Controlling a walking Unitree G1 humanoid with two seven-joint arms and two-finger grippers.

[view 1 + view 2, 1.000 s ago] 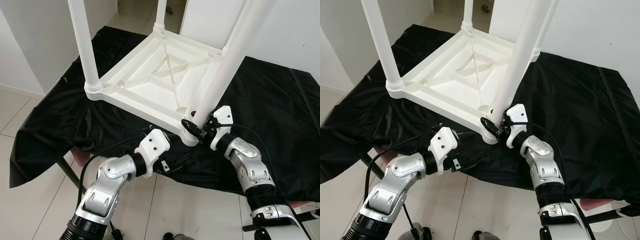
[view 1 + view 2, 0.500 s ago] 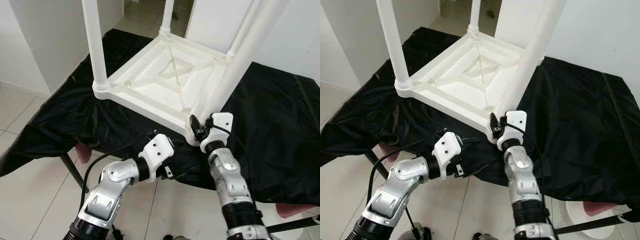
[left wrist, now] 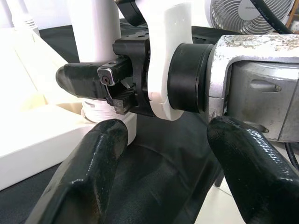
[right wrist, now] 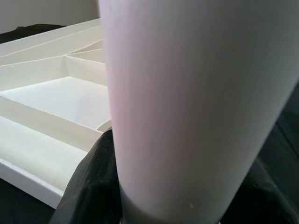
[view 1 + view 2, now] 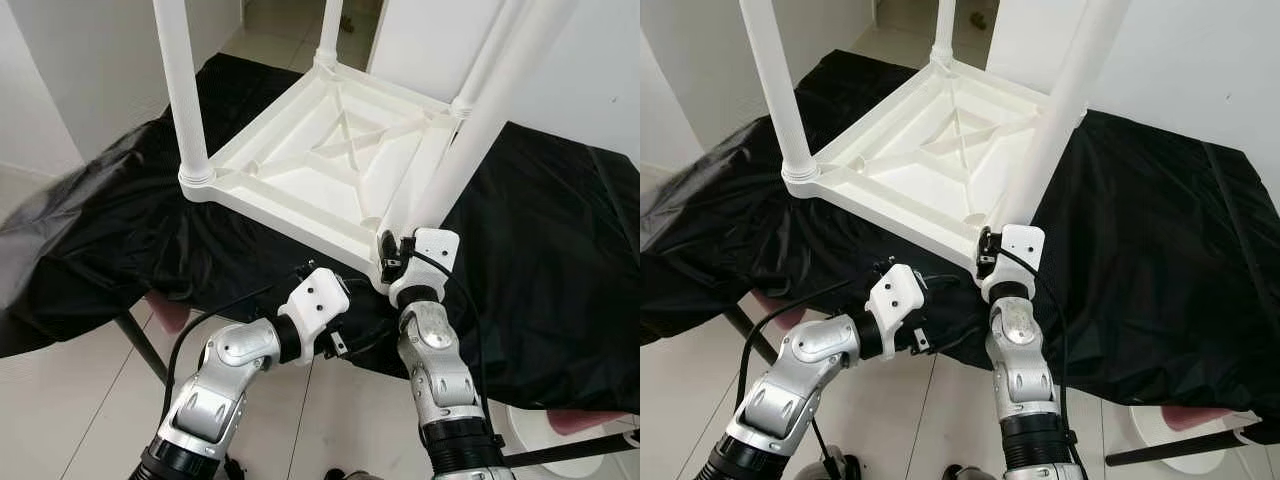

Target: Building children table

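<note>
A white plastic children's table (image 5: 330,160) lies upside down on a black cloth (image 5: 540,250), its legs pointing up. My right gripper (image 5: 392,255) is shut on the near right leg (image 5: 470,140), just above the corner socket. In the right wrist view that leg (image 4: 187,107) stands between the black fingers (image 4: 91,186). My left gripper (image 3: 168,135) is open, low at the cloth's front edge under the table's near corner. It points at the right gripper and holds nothing. In the eye view its white wrist (image 5: 312,302) sits left of the right arm.
Two more legs stand at the left corner (image 5: 180,90) and the far corner (image 5: 328,30). A pink support (image 5: 170,312) shows under the cloth. Tiled floor lies in front, with a white round object (image 5: 545,430) at the lower right. A fan (image 3: 247,14) stands behind.
My right forearm has swung left until it stands nearly under its gripper, which stays on the leg. The cloth's left end has shifted. The left arm has barely moved.
</note>
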